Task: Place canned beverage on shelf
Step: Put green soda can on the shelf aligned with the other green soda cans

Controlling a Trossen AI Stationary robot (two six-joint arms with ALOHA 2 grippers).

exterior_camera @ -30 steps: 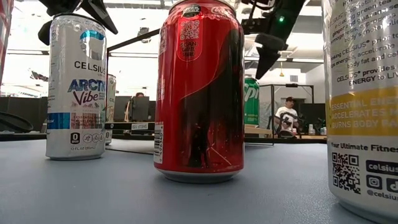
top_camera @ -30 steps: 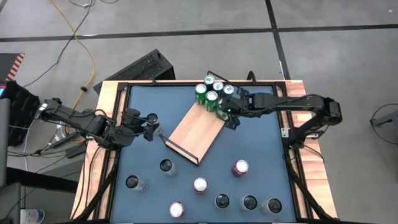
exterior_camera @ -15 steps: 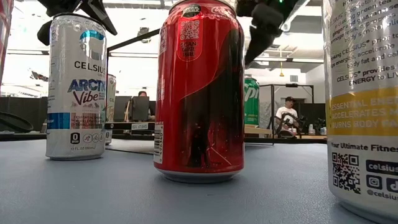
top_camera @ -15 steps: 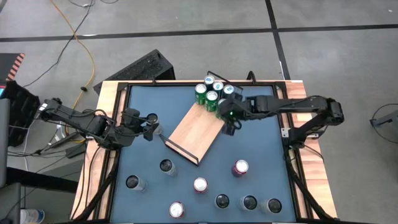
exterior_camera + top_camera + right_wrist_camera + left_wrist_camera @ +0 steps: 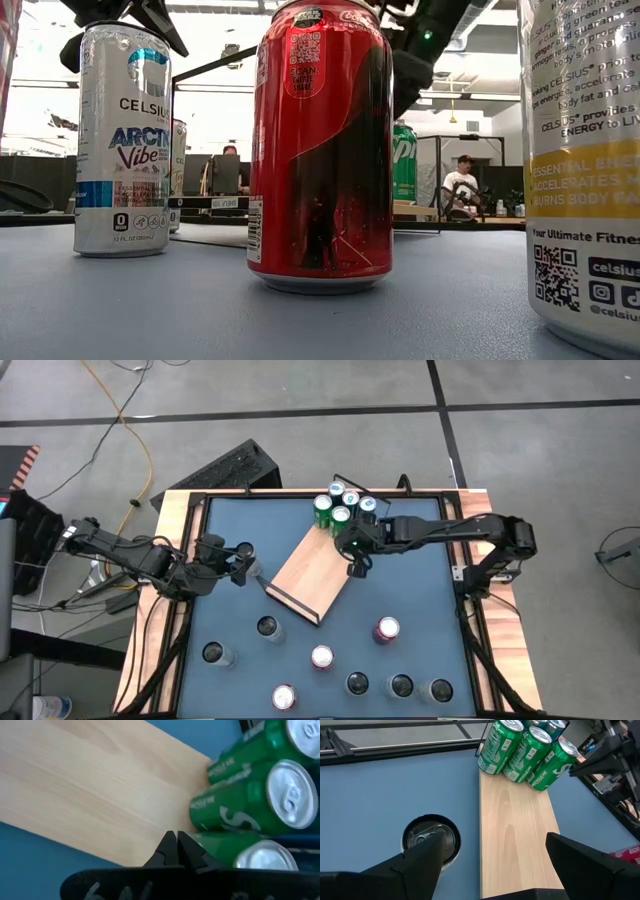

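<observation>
The shelf [image 5: 312, 568] lies flat and slanted on the blue surface [image 5: 420, 590], near its middle, with its dark lip at the near-left end. At its far end stands a tight group of green cans [image 5: 340, 507] — some on the wood, some just past its far edge; I cannot tell exactly which.

The right gripper [image 5: 352, 567] hangs over the right edge of the shelf, just near of the green cans. Its fingers [image 5: 172, 851] are pressed together and pinch nothing; in the right wrist view the closest green can [image 5: 235, 847] is just beside the tips, and I cannot tell if it touches them.

The left gripper [image 5: 256, 572] waits at the left side of the shelf, near its lip, with the fingers [image 5: 415, 865] spread wide and empty. A dark can [image 5: 431, 837] stands on the surface just beside one finger.

More cans stand along the near side of the surface — among them a red can [image 5: 320, 150], a white can [image 5: 122, 140] and a pink-topped can [image 5: 386, 628]. In the room behind, a person [image 5: 461, 188] sits.
</observation>
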